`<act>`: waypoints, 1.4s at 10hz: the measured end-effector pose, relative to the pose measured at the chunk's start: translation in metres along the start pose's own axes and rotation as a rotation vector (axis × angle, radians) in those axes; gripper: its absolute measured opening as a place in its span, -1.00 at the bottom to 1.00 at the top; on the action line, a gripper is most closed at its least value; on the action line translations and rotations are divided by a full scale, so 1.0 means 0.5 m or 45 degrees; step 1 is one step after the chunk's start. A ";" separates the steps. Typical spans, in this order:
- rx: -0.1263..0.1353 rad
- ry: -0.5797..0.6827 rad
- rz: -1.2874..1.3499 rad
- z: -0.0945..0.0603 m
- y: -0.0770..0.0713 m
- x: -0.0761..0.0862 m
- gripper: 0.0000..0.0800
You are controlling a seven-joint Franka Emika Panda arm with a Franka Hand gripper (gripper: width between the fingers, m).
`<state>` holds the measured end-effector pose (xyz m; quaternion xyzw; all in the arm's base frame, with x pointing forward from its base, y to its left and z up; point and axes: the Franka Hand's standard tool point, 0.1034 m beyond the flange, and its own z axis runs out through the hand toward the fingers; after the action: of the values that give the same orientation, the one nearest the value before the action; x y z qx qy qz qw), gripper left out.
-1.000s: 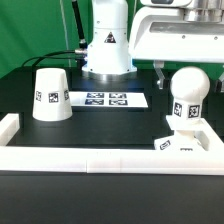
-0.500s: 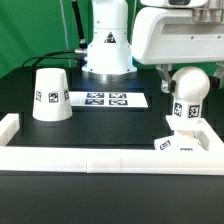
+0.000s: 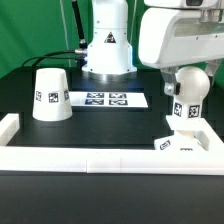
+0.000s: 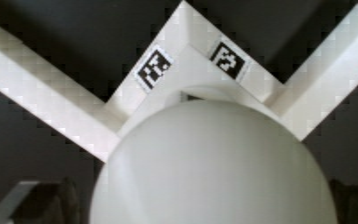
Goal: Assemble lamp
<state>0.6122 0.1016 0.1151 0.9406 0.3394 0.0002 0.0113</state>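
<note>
The round bulb point(image 3: 191, 88) stands upright on its stem on the flat square base point(image 3: 186, 143) at the exterior view's right. My gripper point(image 3: 190, 88) is over it, open, with a finger on each side of the bulb's head. One dark finger point(image 3: 169, 84) shows on the exterior view's left of the bulb. In the wrist view the bulb point(image 4: 208, 160) fills the space between the fingers point(image 4: 34, 205), with the tagged base point(image 4: 194, 65) beneath it. The tapered shade point(image 3: 50, 93) stands mouth down at the exterior view's left, apart.
The marker board point(image 3: 107, 99) lies flat between the shade and the bulb. A low white border rail point(image 3: 100, 160) runs along the front, with a raised end point(image 3: 8, 128) at the left. The arm's white pedestal point(image 3: 106, 45) stands at the back.
My gripper has turned in place over the bulb, and its fingers straddle the bulb's head. The bulb, base and shade have not moved.
</note>
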 end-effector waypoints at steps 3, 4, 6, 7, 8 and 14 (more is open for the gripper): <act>-0.007 -0.004 -0.061 0.000 0.002 -0.001 0.44; -0.006 -0.004 -0.057 0.000 0.002 -0.001 0.44; -0.006 -0.004 0.000 0.000 0.002 -0.001 0.44; -0.006 -0.002 0.073 0.000 0.001 -0.001 0.44; -0.006 -0.001 0.220 -0.001 0.000 0.000 0.44; 0.006 0.022 0.905 -0.004 0.012 -0.006 0.44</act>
<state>0.6138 0.0950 0.1171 0.9999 -0.0090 0.0113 0.0053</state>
